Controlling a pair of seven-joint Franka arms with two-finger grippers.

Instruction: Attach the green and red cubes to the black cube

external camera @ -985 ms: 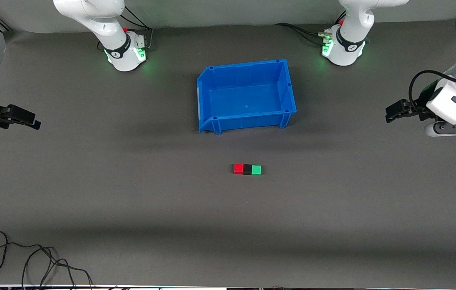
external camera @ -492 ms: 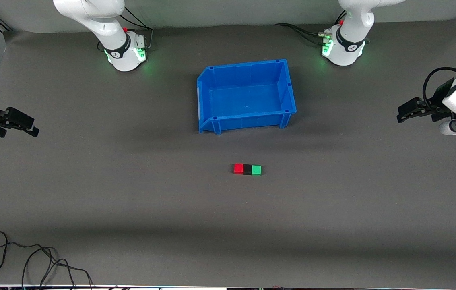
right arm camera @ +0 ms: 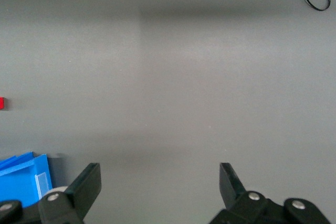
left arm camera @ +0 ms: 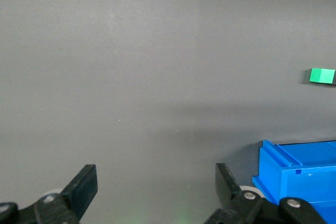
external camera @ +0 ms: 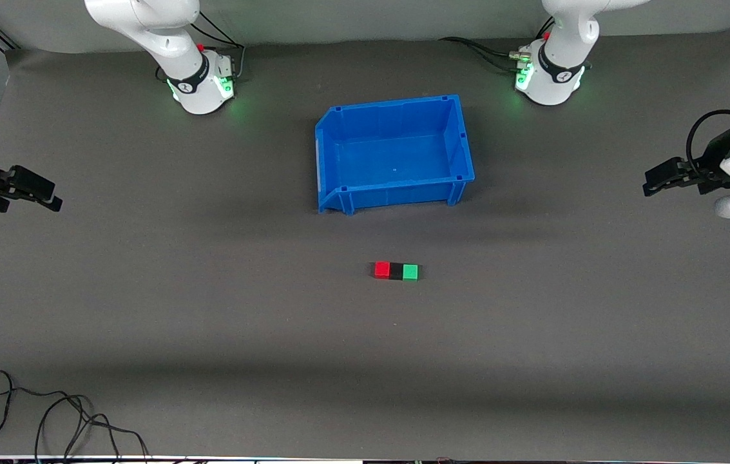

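Counter [external camera: 210, 322] on my feed, blue bin [external camera: 461, 138] mid-way, left gripper [external camera: 654, 182] and right gripper [external camera: 49, 196] parked over opposite ends, fingers spread wide, empty, red cube [external camera: 382, 269], black cube [external camera: 396, 271], green cube [external camera: 410, 272] touching in a row, nearer the camera than the bin.

Three cubes, one red cube [external camera: 382, 269], one black cube [external camera: 396, 271], one green cube [external camera: 410, 272]; one blue bin [external camera: 332, 154]; two arms
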